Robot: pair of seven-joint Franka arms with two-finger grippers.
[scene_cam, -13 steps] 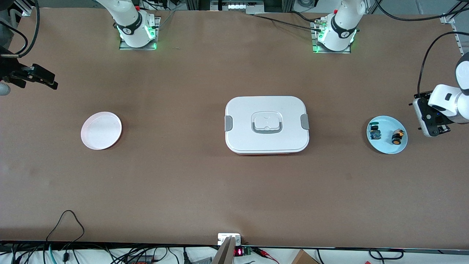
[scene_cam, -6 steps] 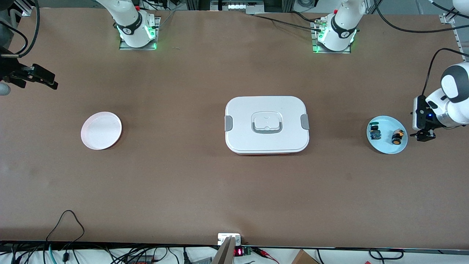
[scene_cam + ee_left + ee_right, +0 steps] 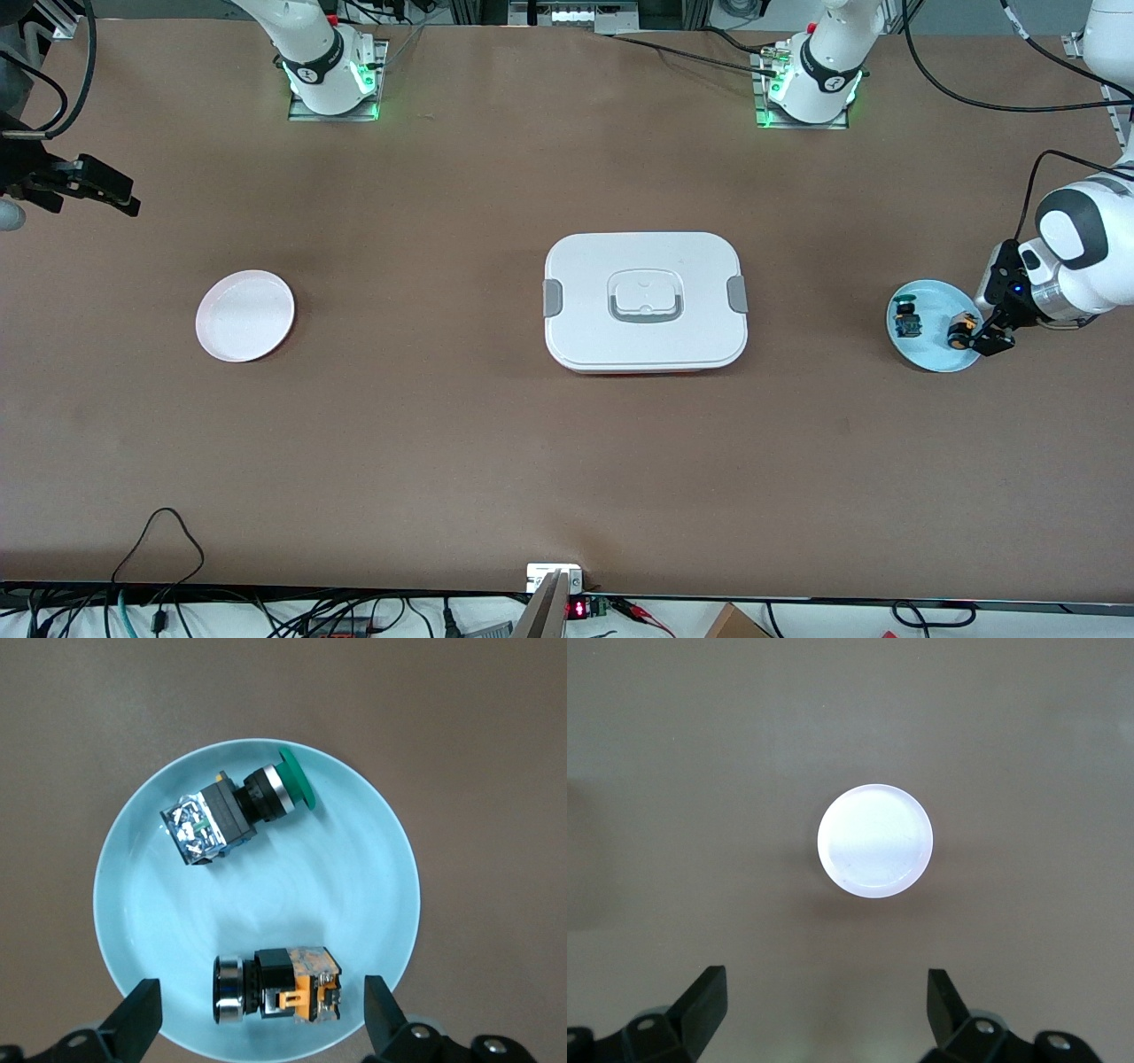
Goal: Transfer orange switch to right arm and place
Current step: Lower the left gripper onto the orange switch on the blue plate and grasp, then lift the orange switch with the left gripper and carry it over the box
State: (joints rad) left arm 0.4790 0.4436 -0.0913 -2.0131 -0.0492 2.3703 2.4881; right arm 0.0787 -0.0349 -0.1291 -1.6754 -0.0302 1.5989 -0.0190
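Note:
The orange switch lies on its side on a light blue plate near the left arm's end of the table. In the left wrist view the switch shows a black and silver barrel and an orange block. My left gripper is open over the plate's edge, with the fingertips standing either side of the switch, apart from it. My right gripper waits open and empty at the right arm's end of the table, and shows in its own wrist view.
A blue-bodied part with a green top lies on the same plate, also in the left wrist view. A closed white box stands mid-table. A pale pink plate lies toward the right arm's end, seen in the right wrist view.
My left gripper has turned and come down over the blue plate, around the orange switch. The right arm has not moved.

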